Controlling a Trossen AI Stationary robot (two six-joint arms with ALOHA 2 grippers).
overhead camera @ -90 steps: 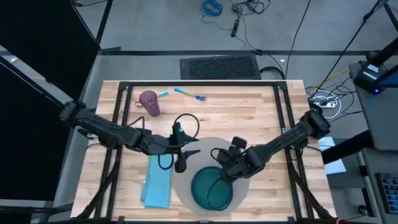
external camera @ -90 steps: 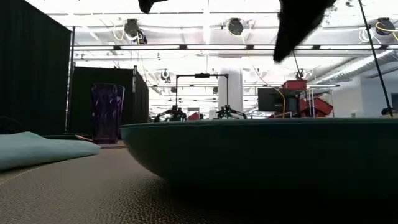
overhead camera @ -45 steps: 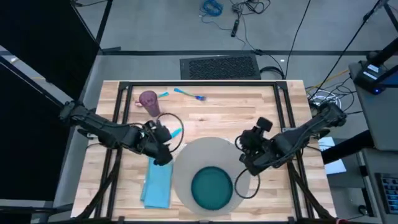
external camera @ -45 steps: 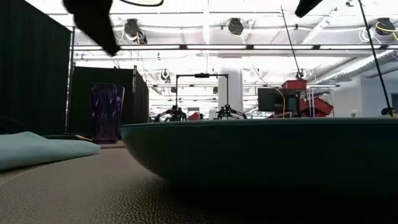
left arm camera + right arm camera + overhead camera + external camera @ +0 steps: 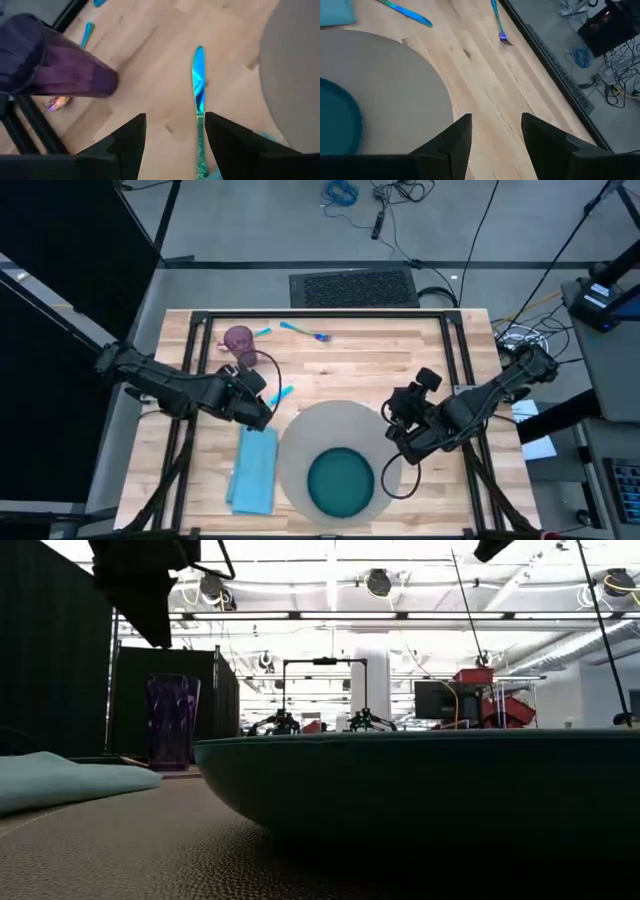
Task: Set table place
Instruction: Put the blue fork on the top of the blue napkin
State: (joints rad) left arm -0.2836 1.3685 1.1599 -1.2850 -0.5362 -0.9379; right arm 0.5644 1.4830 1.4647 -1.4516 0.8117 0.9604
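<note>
The place, a round grey placemat [image 5: 335, 430], lies on the table [image 5: 400, 350] near its front edge, with a dark teal plate [image 5: 340, 483] resting on it. A teal napkin [image 5: 253, 470] lies left of the mat. A blue knife [image 5: 198, 85] lies flat on the wood between the mat and the purple cup [image 5: 240, 343]. My left gripper [image 5: 175, 135] hovers open just short of the knife's handle end, touching nothing. My right gripper [image 5: 495, 132] stands open above the mat's right edge with nothing between its fingers.
A blue fork [image 5: 305, 332] and another small blue utensil [image 5: 262, 331] lie near the far edge, beside the upright cup. Black frame bars [image 5: 200, 370] cross the table on both sides. Bare wood shows right of the mat [image 5: 440, 470].
My left gripper has drawn back from over the mat's far left edge toward the table's left and far side, ending near the knife and cup. My right gripper has risen from the plate and gone toward the right edge of the mat. Plate and mat stay put.
</note>
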